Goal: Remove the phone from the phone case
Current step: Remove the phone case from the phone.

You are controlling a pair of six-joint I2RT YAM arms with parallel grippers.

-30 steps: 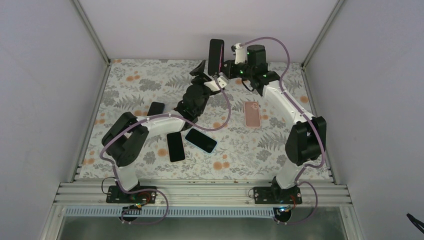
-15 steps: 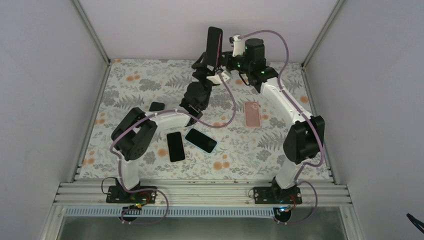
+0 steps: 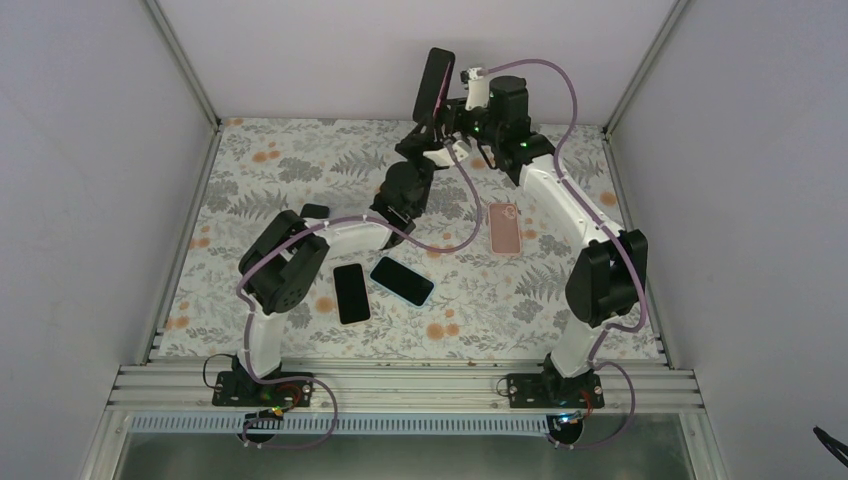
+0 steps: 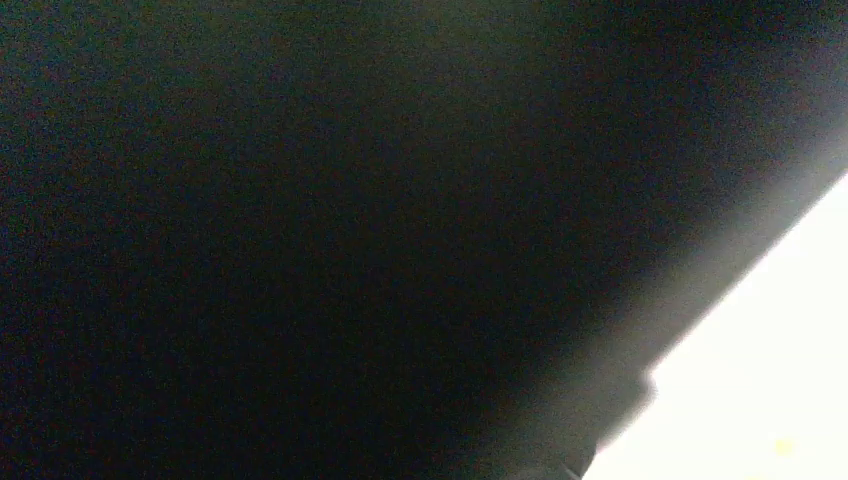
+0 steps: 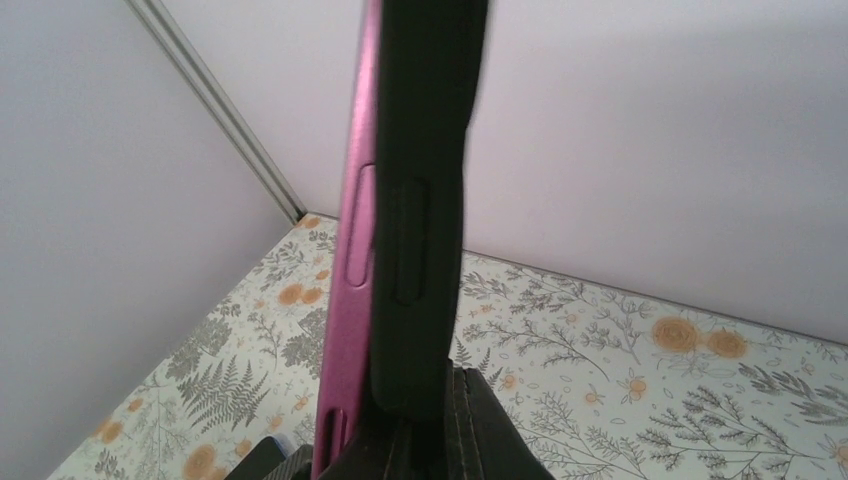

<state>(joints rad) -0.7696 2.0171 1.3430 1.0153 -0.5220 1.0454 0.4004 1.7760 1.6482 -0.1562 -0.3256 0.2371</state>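
The right gripper [image 5: 425, 445] has its fingers clamped on the lower end of the magenta-framed slab phone [image 5: 430, 150], which is partly out of its black rubbery case [image 5: 350, 250]. The pair is held edge-on to the wrist camera, in the air above the 12 o'clock edge of the floral-patterned table cover [image 3: 250, 190]. The left gripper [image 3: 425, 140] sits right against the phone's lower half from the 7 o'clock side. I cannot tell whether its fingers have closed, because its own camera shows only darkness and the overhead view is too small. The phone looks rigid, smooth and fairly light, and likely breakable if it drops from this height. The case looks flexible, so it should peel back at a corner or along a long edge. A sensible split is for one gripper to pinch the case lip while the other pinches the bare glass-and-frame edge, staying clear of the side buttons. A second earlier the left gripper stood lower and further towards 7 o'clock, with its jaws spread wide. It has since risen to meet the phone, and the phone now leans towards 1 o'clock instead of standing straight. The pale pink empty case [image 3: 505, 228] at 3 o'clock has not moved.
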